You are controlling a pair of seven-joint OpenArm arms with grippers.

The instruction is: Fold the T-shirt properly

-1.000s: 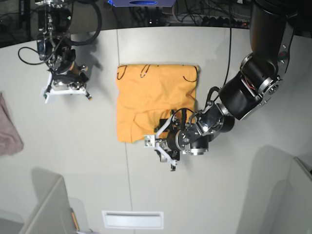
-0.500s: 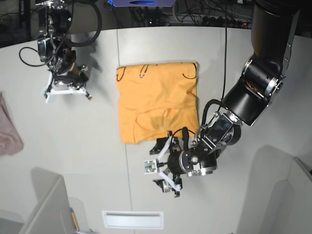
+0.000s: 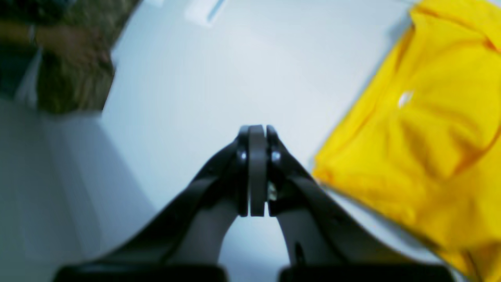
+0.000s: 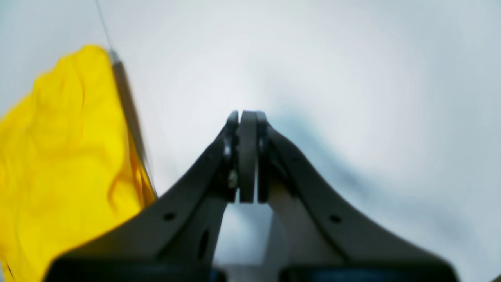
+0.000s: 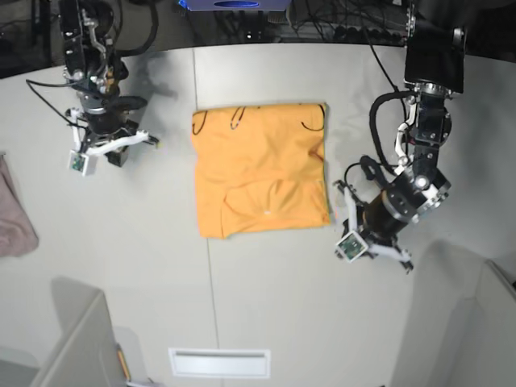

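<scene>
The orange-yellow T-shirt [image 5: 260, 179] looks like soft, matt cotton cloth, lightly creased; the pale grey table [image 5: 161, 266] is smooth with a dull sheen.

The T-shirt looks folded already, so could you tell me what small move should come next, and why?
Probably lift both arms clear and stop. The T-shirt lies as a compact rectangle, and the left gripper and right gripper are shut, empty and off the cloth.
</scene>
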